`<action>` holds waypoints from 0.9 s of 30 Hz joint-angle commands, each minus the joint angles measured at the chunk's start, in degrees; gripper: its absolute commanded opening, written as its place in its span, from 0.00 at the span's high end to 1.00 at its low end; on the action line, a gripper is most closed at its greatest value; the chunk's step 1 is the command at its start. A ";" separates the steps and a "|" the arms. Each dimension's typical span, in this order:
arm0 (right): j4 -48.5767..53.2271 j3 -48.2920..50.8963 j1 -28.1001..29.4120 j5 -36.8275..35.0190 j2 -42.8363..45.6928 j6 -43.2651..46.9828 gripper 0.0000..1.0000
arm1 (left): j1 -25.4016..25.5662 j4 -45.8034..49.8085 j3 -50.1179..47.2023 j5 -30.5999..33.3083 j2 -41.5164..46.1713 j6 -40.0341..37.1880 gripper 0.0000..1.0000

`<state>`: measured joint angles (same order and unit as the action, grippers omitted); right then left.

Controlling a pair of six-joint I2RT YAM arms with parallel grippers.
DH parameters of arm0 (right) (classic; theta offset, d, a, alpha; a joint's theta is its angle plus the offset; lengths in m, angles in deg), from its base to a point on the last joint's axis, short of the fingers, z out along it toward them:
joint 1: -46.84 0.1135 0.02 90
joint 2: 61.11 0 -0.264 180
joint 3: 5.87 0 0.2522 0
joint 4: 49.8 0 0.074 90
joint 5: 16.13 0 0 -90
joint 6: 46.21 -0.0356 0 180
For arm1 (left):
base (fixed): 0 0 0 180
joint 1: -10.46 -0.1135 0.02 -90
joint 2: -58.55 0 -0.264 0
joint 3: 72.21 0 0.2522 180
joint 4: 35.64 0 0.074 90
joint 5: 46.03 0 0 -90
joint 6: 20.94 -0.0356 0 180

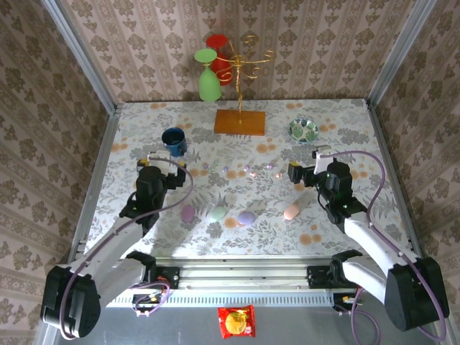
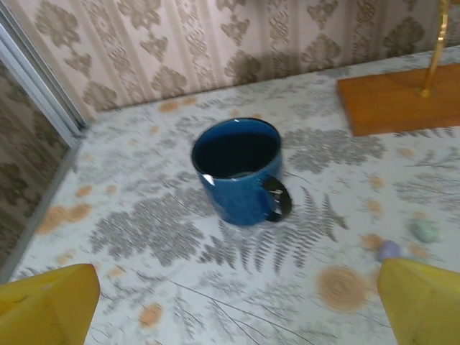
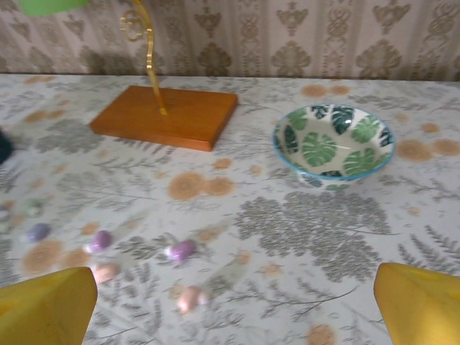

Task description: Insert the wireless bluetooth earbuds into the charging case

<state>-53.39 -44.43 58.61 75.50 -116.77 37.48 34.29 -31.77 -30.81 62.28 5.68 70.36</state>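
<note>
Several tiny earbuds lie in a loose row across the middle of the table, among them a lilac one [image 1: 248, 170] and a pink one [image 1: 270, 167]. In the right wrist view a purple earbud [image 3: 180, 250] and a pink earbud [image 3: 190, 298] lie just ahead of my open right gripper [image 3: 233, 305] [image 1: 305, 169]. The left wrist view catches a lilac earbud [image 2: 390, 249] at the far right. Egg-shaped charging cases sit nearer the arms: lilac [image 1: 187, 213], green [image 1: 218, 213], purple [image 1: 246, 218], peach [image 1: 291, 212]. My left gripper [image 2: 237, 305] [image 1: 167, 161] is open and empty in front of a blue mug [image 2: 237, 172].
The blue mug [image 1: 174, 140] stands back left. A wooden-based gold stand [image 1: 239, 121] [image 3: 165, 115] with a green glass [image 1: 208, 83] and a red one [image 1: 219, 54] is at the back centre. A leaf-patterned bowl [image 1: 302, 129] [image 3: 333, 144] sits back right.
</note>
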 commanded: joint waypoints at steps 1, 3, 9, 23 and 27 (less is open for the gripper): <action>5.13 0.00 3.11 3.89 2.98 -9.11 0.00 | 1.92 19.66 4.66 1.25 1.29 10.88 0.00; 5.49 1.52 5.34 5.65 4.33 -12.72 0.00 | 3.83 26.73 6.64 1.60 1.23 15.37 0.00; 6.01 6.29 13.48 11.23 7.96 -15.77 0.00 | 6.82 42.50 9.56 -2.14 1.36 20.14 0.00; 6.79 14.68 21.87 6.55 18.55 -19.16 0.00 | 14.05 48.88 8.78 -12.25 -10.16 23.66 0.00; 6.40 16.08 22.07 5.53 19.58 -19.01 0.00 | 14.01 44.88 7.55 -13.71 -13.97 24.52 0.08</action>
<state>-46.96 -29.74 80.27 83.13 -98.17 19.47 48.00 14.89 -22.46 50.76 -6.73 93.44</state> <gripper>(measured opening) 0.999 0.938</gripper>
